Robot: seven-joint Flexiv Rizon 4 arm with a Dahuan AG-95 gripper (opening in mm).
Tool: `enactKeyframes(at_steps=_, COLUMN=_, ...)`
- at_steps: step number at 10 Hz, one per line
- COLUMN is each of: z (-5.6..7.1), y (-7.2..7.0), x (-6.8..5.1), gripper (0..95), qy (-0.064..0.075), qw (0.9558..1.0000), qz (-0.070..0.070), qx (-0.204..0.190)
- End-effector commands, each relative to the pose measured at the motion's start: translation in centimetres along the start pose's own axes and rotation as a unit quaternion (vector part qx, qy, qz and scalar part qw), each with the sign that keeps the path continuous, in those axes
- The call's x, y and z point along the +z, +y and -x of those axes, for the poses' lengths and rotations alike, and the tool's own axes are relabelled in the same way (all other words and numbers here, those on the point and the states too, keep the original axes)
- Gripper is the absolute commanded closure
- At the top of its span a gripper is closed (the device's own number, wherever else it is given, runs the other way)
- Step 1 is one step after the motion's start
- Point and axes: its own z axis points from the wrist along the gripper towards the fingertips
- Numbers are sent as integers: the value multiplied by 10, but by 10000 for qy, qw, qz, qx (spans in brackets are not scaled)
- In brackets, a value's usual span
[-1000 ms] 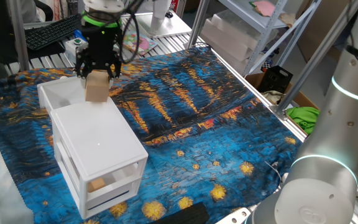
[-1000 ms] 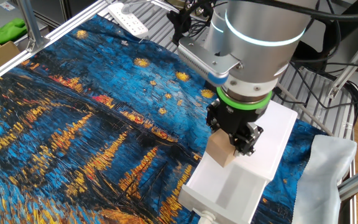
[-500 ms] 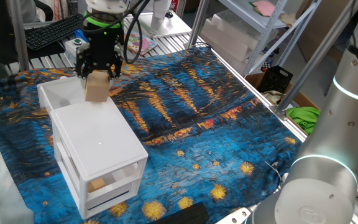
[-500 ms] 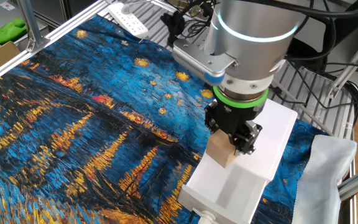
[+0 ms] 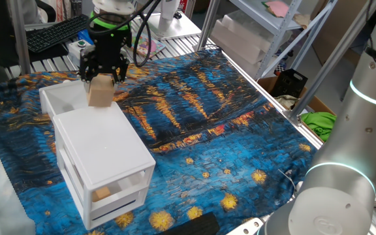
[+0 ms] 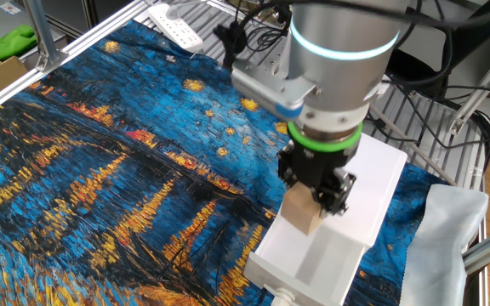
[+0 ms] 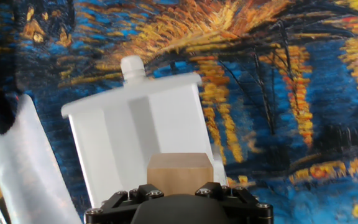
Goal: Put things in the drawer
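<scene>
My gripper is shut on a light-tan wooden cube block and holds it over the right rim of the open top drawer of the white cabinet. In the other fixed view the block hangs under the gripper above the drawer. In the hand view the block sits between the jaws, with the pulled-out white drawer and its knob below it. Another tan block shows behind a lower see-through front.
The cabinet stands on a blue and orange painted cloth. A keyboard and metal shelving lie beyond the table. A white power strip sits at the cloth's far edge. Pale cloth lies beside the cabinet.
The gripper with the block has shifted slightly towards the open drawer's inside. The block stays held.
</scene>
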Motion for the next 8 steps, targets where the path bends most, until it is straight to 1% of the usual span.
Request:
enactKeyframes(at_steps=1, z=11, y=3, x=0, gripper=950, qy=40, qw=10000, qz=-3, qx=7)
enactKeyframes(at_steps=2, z=17, y=2, x=-2, gripper=950, qy=44, qw=10000, qz=32, qx=16)
enactKeyframes(at_steps=4, z=23, y=1, x=-4, gripper=950, qy=37, qw=10000, qz=21, qx=-19)
enactKeyframes(at_steps=5, z=27, y=1, x=-3, gripper=950, qy=13, qw=9999, qz=-58, qx=-122)
enactKeyframes(at_steps=6, z=29, y=2, x=-2, gripper=950, qy=16, qw=9998, qz=-20, qx=-171)
enactKeyframes(at_steps=7, z=31, y=2, x=-1, gripper=950, qy=27, qw=9996, qz=-55, qx=-259)
enactKeyframes(at_steps=8, z=32, y=4, x=2, gripper=950, qy=42, qw=9996, qz=-41, qx=-286)
